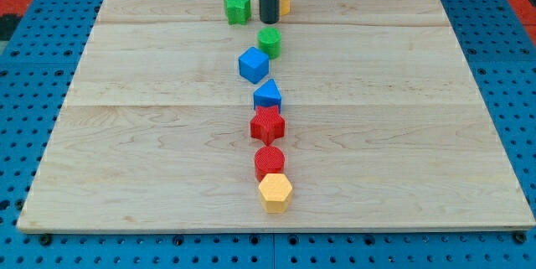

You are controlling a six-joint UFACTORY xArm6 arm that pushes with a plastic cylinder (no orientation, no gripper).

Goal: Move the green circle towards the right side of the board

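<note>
The rod comes straight down from the view's top, upright and dark, and my tip (268,21) sits near the far edge of the wooden board (402,135), around its middle from left to right. There is no hand to spread or pinch here, just a bare rod end. The green circle (270,42) lies just nearside of my tip, very close, though I cannot tell whether they touch. Left of the rod sits a green star (238,8); a yellow block (285,1) peeks out from behind the rod on its right, shape unclear. Running nearer from the circle in a rough line: a blue cube (254,64), a blue triangular block (267,95), a red star (267,125), a red circle (270,162) and a yellow hexagon (275,192), the last two touching.
</note>
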